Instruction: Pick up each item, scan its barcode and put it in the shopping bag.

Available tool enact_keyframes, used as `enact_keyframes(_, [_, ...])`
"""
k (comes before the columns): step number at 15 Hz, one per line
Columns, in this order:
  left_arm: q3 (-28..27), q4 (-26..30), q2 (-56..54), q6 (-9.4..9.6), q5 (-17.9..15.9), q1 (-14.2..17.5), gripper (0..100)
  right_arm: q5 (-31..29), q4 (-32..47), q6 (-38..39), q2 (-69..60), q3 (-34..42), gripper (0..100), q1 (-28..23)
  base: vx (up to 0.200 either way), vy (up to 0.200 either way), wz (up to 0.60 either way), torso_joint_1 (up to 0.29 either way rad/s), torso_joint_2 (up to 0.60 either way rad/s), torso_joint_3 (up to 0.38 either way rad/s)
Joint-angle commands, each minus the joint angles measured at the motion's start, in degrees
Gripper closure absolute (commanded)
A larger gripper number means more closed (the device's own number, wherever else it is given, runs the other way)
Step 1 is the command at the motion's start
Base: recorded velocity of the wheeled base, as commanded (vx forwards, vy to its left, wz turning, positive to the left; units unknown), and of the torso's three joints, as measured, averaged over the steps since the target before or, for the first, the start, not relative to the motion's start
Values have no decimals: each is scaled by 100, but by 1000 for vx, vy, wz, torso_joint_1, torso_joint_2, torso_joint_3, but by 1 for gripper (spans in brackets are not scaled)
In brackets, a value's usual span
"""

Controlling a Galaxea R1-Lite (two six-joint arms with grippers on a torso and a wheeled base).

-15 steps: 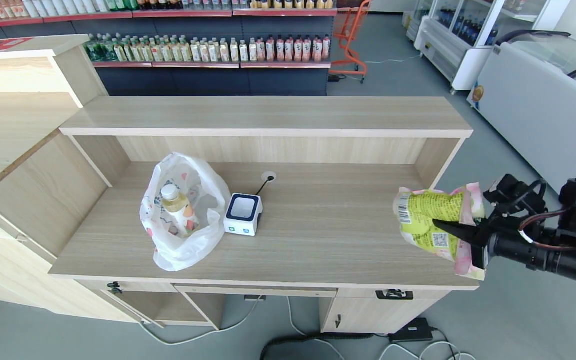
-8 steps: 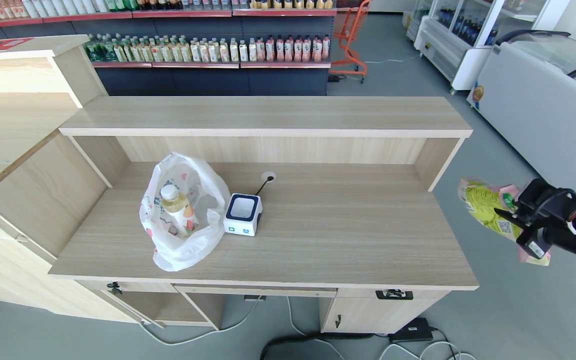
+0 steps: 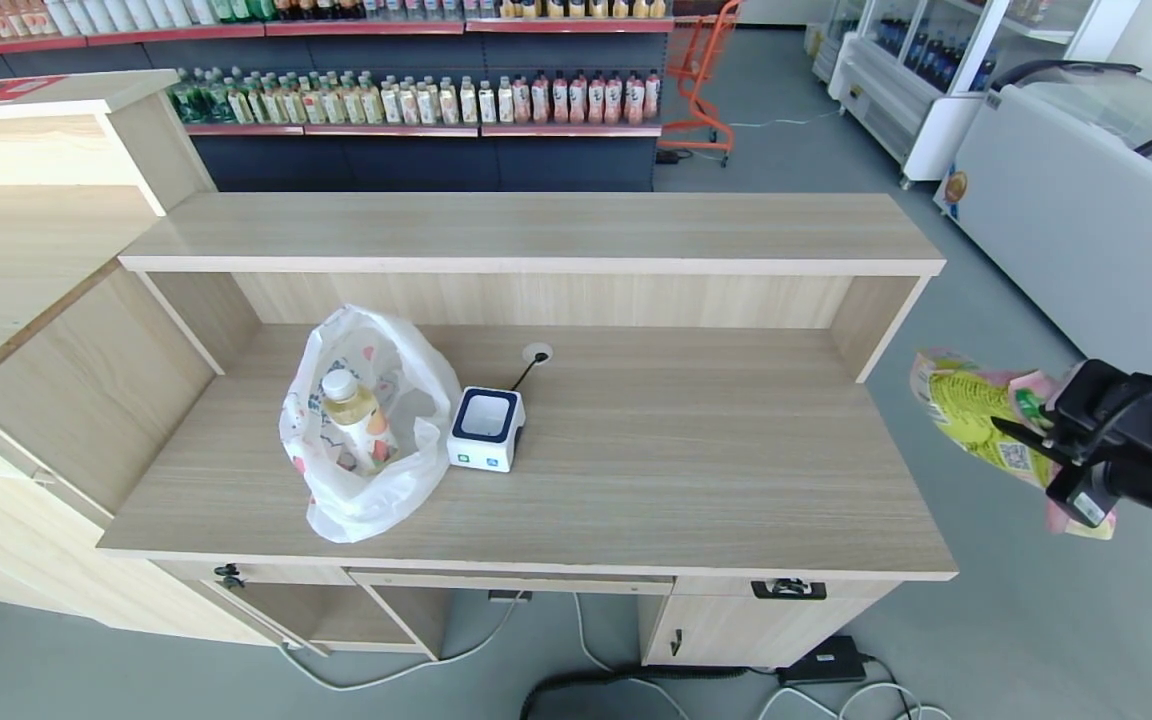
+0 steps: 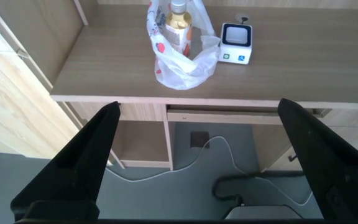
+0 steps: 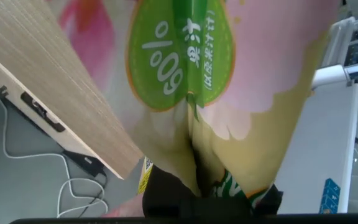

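Two dark, flat fingers of the left gripper [image 4: 197, 112] stand spread apart, holding nothing, on the robot's side of the scanner [image 3: 485, 428], a white cube with a dark glossy top. The right gripper [image 3: 1041, 445] is clamped on a crinkled green-and-pink foil pouch [image 3: 966, 410], well right of the scanner, beyond the wood-grain counter's [image 3: 686, 470] end. Its arm lies roughly level, pointing toward the scanner. Just left of the scanner slumps a thin white plastic shopping bag [image 3: 376, 495] holding an upright bottle [image 3: 354, 410].

Scanner [image 3: 485, 428] just right of bag [image 3: 361, 508]
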Motion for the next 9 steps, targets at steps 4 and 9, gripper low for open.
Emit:
enact_keyframes(4, [1,-1,-2,4,-8,2,0,117,109,28,-193,84,100,244,0,200,0,-4,1,6])
enact_keyframes(9, [1,-1,-2,21,-8,2,0,196,224,28,-79,58,100,393,0,200,0,3,8,3])
